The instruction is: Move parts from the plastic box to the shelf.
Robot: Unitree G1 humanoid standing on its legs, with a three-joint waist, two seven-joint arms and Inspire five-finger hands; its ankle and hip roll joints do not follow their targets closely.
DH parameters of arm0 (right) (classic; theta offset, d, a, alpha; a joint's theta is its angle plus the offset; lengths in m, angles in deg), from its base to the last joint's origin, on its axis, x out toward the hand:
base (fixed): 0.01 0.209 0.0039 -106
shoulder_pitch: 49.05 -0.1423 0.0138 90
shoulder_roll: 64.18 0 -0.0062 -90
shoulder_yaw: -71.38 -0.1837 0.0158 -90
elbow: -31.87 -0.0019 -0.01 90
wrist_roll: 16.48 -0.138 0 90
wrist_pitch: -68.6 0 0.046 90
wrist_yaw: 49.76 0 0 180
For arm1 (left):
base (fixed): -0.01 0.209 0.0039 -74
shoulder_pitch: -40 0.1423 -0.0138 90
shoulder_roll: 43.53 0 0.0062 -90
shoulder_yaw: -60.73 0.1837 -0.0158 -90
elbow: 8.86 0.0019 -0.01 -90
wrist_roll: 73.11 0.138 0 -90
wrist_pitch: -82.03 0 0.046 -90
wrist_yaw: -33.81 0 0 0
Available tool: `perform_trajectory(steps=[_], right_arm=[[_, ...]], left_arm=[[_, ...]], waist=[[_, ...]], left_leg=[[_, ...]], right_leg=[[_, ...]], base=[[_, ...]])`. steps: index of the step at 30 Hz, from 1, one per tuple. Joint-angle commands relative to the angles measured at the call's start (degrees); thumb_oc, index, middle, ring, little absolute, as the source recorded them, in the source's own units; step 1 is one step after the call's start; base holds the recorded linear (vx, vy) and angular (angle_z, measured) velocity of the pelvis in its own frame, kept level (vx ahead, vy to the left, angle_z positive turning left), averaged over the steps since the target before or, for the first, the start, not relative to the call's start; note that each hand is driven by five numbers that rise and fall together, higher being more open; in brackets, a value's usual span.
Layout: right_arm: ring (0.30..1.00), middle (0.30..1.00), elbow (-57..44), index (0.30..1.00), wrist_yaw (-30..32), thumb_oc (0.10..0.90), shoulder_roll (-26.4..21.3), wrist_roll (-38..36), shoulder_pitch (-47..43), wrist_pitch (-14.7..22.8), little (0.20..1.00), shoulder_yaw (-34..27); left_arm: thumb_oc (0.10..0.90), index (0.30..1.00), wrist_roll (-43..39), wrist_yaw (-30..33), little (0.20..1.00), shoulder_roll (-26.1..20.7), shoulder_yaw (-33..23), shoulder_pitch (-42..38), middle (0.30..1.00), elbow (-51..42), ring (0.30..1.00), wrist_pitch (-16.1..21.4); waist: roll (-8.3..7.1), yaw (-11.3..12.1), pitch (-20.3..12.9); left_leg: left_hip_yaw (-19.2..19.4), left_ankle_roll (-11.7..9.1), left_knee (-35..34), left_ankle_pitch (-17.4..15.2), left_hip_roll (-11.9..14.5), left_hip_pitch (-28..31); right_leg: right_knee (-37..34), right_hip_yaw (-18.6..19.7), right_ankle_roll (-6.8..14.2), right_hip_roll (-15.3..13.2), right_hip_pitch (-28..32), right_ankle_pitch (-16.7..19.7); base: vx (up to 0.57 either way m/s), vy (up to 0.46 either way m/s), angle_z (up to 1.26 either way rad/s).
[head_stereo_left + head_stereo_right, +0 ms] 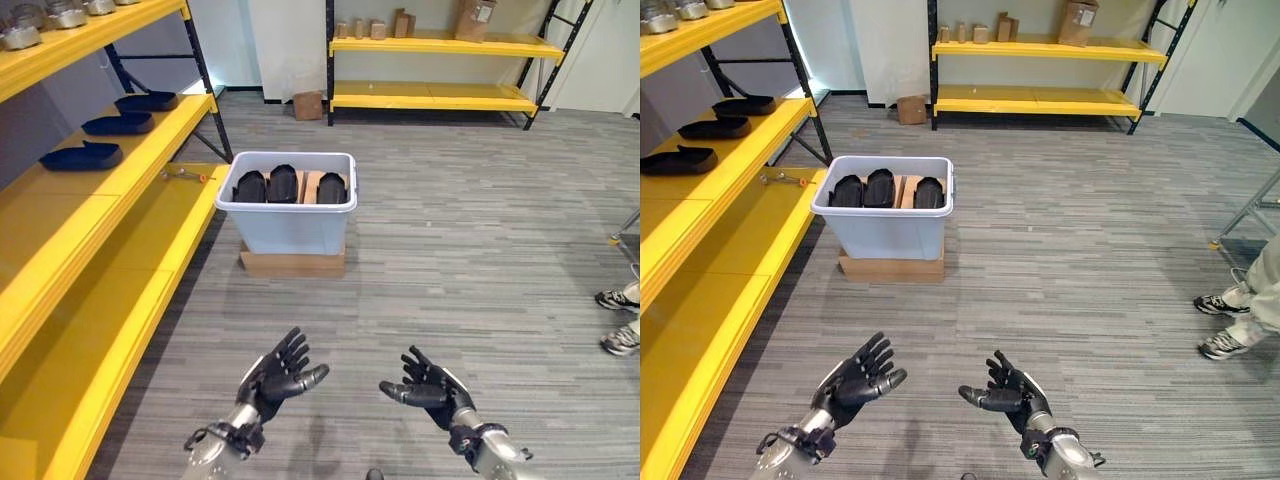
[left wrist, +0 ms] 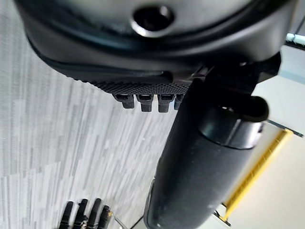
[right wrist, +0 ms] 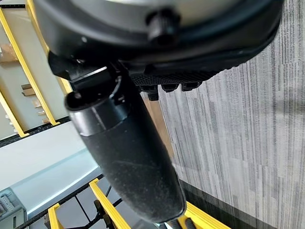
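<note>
Nearest, the dark left hand [image 1: 277, 375] and dark right hand [image 1: 428, 388] hover empty over the floor, fingers spread. Farther ahead, three black moulded parts [image 1: 283, 185] stand upright in the pale plastic box [image 1: 288, 228]; they look rigid, smooth and probably light, best clasped across their sides, near the yellow shelf [image 1: 120, 180].

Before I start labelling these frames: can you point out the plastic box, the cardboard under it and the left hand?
plastic box [image 1: 290, 232], left eye view, on its front wall.
cardboard [image 1: 292, 265], left eye view, on its front edge.
left hand [image 1: 276, 376], left eye view, on the palm.
</note>
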Motion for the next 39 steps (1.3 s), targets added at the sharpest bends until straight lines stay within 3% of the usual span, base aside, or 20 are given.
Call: perform_trajectory(steps=[1,13,18,25,39], right_arm=[[1.000,1.000,-5.6,1.000,-0.9,0.900,-0.1,0.0,-3.1,4.5,1.000,-1.0],[1.000,1.000,-5.7,1.000,-0.3,0.900,-0.1,2.1,-3.4,3.8,1.000,-0.7],[1.000,1.000,-5.6,1.000,-0.6,0.900,-0.5,3.7,-3.2,3.8,1.000,-0.6],[1.000,1.000,-5.9,1.000,-0.5,0.900,-0.8,5.1,-3.3,3.6,1.000,-0.1],[1.000,1.000,-5.7,1.000,1.5,0.900,-0.9,7.5,-3.5,5.9,1.000,1.3]], left_arm=[[0.900,1.000,-1.2,-2.9,1.000,-0.5,-2.3,-4.7,1.000,-2.5,1.000,4.2],[0.900,1.000,-4.2,-0.1,1.000,0.5,-3.3,-4.3,1.000,-2.3,1.000,1.8],[0.900,1.000,-5.3,-1.9,1.000,0.9,-4.0,-3.8,1.000,-2.9,1.000,-0.7],[0.900,1.000,-2.9,1.0,1.000,0.5,-4.1,-3.6,1.000,-2.7,1.000,-0.1],[0.900,1.000,-2.0,0.2,1.000,-0.3,-3.2,-2.4,1.000,-2.9,1.000,-0.1]], waist=[[-2.06,-0.4,-1.0],[-2.60,0.4,-1.3],[-2.71,0.8,-1.1],[-2.65,1.4,-1.0],[-2.36,2.3,-0.1]], left_leg=[[-1.3,-2.8,-0.5,-0.2,2.5,-0.9],[-1.7,-2.4,-0.5,-0.7,2.1,-0.9],[-2.0,-2.2,-0.5,-0.7,1.9,-1.2],[-2.4,-2.2,-0.5,-0.9,1.7,-1.3],[-2.8,-2.0,-0.5,-0.7,1.2,-1.9]], right_leg=[[2.5,-0.5,3.9,-2.6,1.9,-3.2],[2.1,-1.2,4.4,-3.1,2.3,-2.8],[1.9,-1.5,4.5,-3.2,2.3,-2.6],[1.9,-2.3,4.7,-3.6,2.5,-2.7],[2.2,-3.6,4.9,-4.0,2.3,-3.0]], base=[[0.00,0.000,0.00],[0.00,0.000,0.00],[0.00,0.000,0.00],[0.00,0.005,0.03],[-0.01,0.004,0.04]])
